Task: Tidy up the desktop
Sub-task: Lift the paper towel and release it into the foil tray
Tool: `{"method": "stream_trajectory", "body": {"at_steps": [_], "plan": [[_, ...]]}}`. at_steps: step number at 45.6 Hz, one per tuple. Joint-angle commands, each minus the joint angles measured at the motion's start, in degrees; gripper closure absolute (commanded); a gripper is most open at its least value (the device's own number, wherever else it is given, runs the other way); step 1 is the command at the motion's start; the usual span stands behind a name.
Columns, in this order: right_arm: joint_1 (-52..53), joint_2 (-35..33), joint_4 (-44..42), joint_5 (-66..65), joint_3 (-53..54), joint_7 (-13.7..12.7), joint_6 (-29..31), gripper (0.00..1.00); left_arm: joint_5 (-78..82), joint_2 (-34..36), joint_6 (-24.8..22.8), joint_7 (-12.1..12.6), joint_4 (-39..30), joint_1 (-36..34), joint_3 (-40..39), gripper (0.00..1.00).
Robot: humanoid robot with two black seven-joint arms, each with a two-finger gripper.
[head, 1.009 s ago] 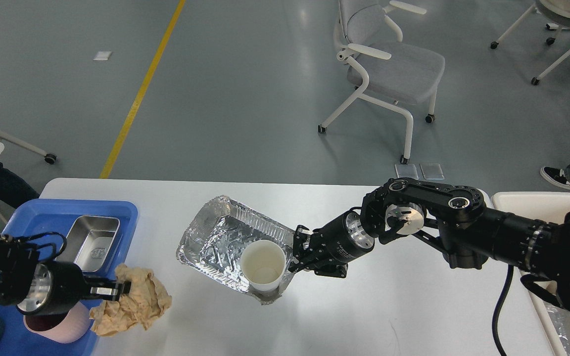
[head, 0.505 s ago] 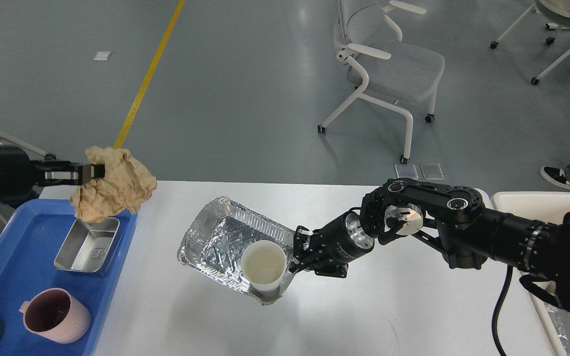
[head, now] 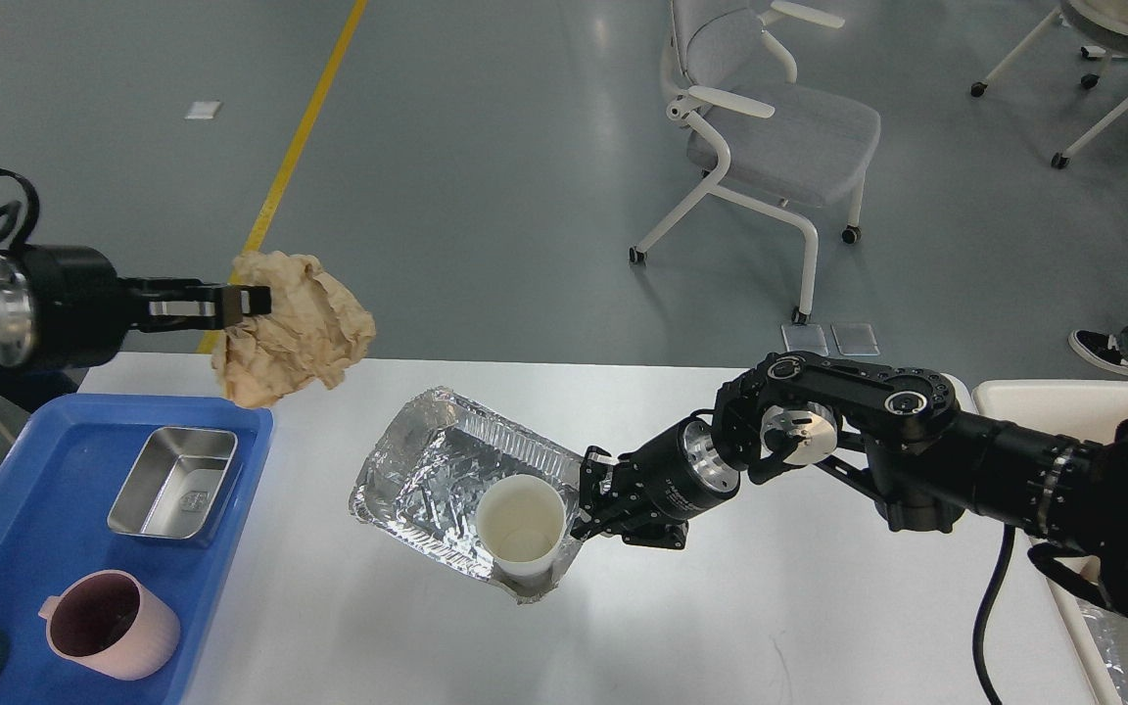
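Observation:
The white desktop (head: 721,627) fills the lower part of the head view. My left gripper (head: 249,302) is shut on a crumpled brown paper ball (head: 300,333) and holds it high above the desktop's far left edge. A crumpled foil tray (head: 437,470) is at the middle with a white paper cup (head: 520,524) standing in its near right corner. My right gripper (head: 591,504) is at the foil tray's right rim beside the cup; whether it grips the rim is unclear.
A blue plastic tray (head: 55,529) at the left holds a steel container (head: 174,482) and a pink mug (head: 109,627). A cream-coloured bin (head: 1073,401) stands at the right edge. A grey chair (head: 770,127) stands on the floor beyond.
My left gripper lifted the paper ball from the desktop beside the blue tray, raised it high, then moved it rightward. The right arm, foil tray and cup stayed still.

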Motion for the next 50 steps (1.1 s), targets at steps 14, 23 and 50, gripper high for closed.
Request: {"method": "stream_trajectory", "body": {"at_steps": [14, 23, 50], "plan": [[-0.1, 0.1, 0.1, 0.0, 0.4, 0.0, 0.0, 1.0, 2.3, -11.6, 0.0, 3.7, -0.1, -0.2, 8.4, 1.0], [-0.1, 0.1, 0.1, 0.0, 0.5, 0.0, 0.0, 1.0, 4.1, -11.9, 0.0, 3.6, -0.1, 0.8, 10.9, 1.0], [-0.2, -0.2, 0.1, 0.0, 0.8, 0.1, 0.1, 1.0, 4.2, -11.5, 0.0, 2.4, -0.1, 0.9, 11.4, 0.18]]}}
